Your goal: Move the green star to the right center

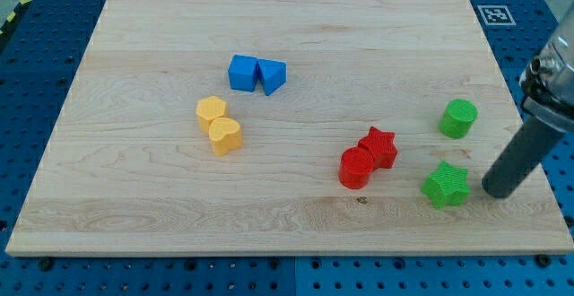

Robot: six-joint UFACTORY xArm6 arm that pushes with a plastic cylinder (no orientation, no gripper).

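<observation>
The green star (pixel 447 185) lies on the wooden board (pixel 287 108) at the view's lower right. My tip (pixel 496 191) rests on the board just to the view's right of the star, a small gap away. A green cylinder (pixel 458 117) stands above the star, near the board's right side.
A red star (pixel 379 145) and a red cylinder (pixel 356 167) touch each other left of the green star. A blue cube (pixel 242 73) and a blue triangular block (pixel 273 75) sit at upper centre. A yellow hexagon (pixel 211 110) and a yellow heart (pixel 225 136) lie at the left centre.
</observation>
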